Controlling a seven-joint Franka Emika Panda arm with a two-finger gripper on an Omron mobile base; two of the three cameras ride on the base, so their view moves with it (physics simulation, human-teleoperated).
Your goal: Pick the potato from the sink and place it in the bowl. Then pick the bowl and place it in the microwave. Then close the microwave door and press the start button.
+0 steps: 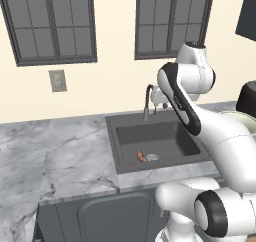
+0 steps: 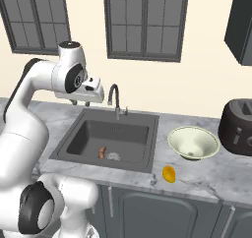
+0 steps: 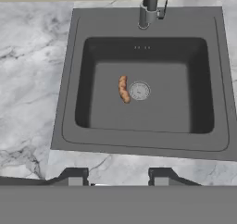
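Note:
The potato (image 3: 123,89), a small oblong orange-brown lump, lies on the floor of the dark grey sink (image 3: 65,102) just left of the round drain; it also appears as potato (image 1: 142,156) and potato (image 2: 102,152). My gripper (image 3: 118,179) hangs high above the sink's front edge, looking straight down, open with nothing between its fingertips. From the base, the gripper (image 2: 80,103) sits over the sink's (image 2: 69,138) front edge. The pale cream bowl (image 2: 193,142) stands upright on the counter right of the sink. The microwave and its door are out of view.
A curved dark faucet (image 2: 115,99) rises at the back of the sink. A yellow-orange rounded item (image 2: 169,173) lies on the counter in front of the bowl. A dark toaster-like appliance (image 2: 238,121) stands at the far right. Marble counter (image 1: 60,156) stretches left of the sink.

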